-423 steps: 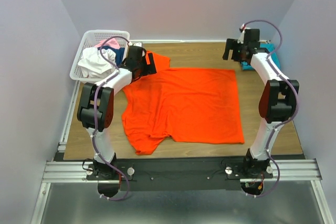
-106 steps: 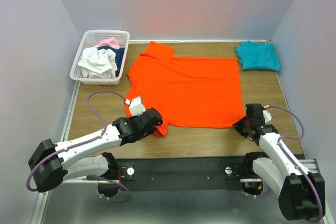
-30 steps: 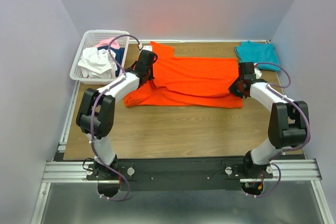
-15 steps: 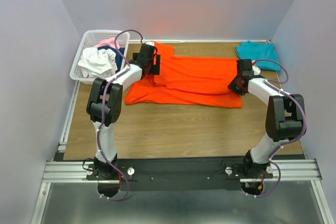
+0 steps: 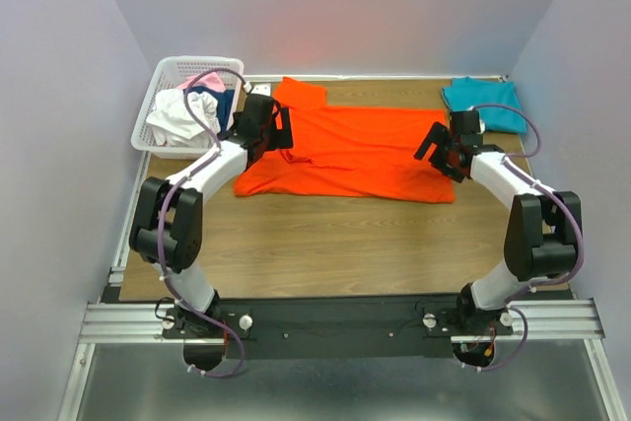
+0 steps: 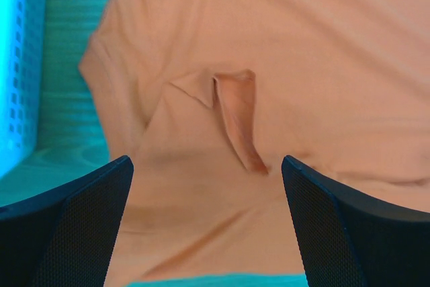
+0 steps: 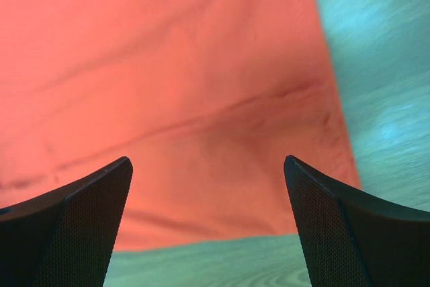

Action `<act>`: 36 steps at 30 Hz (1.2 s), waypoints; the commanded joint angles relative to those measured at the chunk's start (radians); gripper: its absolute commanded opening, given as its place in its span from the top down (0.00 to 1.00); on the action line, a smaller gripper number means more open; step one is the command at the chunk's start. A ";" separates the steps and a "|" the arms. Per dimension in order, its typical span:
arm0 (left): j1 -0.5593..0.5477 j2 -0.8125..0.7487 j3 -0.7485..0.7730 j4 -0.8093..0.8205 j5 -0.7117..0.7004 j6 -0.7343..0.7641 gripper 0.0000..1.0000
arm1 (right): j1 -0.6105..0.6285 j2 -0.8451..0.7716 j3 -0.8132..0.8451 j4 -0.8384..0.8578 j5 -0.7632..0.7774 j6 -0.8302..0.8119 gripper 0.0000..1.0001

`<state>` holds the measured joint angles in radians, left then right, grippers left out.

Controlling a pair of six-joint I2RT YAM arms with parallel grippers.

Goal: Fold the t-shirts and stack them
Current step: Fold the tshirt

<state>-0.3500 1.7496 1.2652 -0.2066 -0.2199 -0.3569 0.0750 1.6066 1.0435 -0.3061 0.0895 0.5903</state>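
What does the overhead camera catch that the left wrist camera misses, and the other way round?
Only overhead: the folded teal t-shirt in the far right corner, the clothes heaped in the basket, and the right gripper. Only the left wrist: a close-up of the small raised pucker in the cloth below the open left gripper. Both: the orange t-shirt, the wooden table and some basket wall.

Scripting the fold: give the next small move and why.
Probably lower the left gripper onto the left end of the orange shirt and pinch it: that gripper and the right gripper hover open above the shirt, already folded in half, with a sleeve jutting out.
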 commanded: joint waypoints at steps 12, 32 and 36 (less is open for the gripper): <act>0.002 0.014 -0.305 0.127 0.152 -0.203 0.02 | 0.029 0.075 -0.122 0.033 -0.094 -0.047 0.00; -0.014 -0.465 -0.681 -0.059 0.165 -0.424 0.02 | 0.029 -0.301 -0.453 -0.067 -0.068 0.031 0.00; -0.024 -0.565 -0.649 -0.060 0.185 -0.416 0.02 | 0.031 -0.385 -0.409 -0.074 -0.083 -0.023 0.00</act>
<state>-0.3626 1.2430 0.5880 -0.2317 -0.0620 -0.7536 0.1047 1.2854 0.6136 -0.3176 0.0124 0.6064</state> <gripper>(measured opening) 0.983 0.998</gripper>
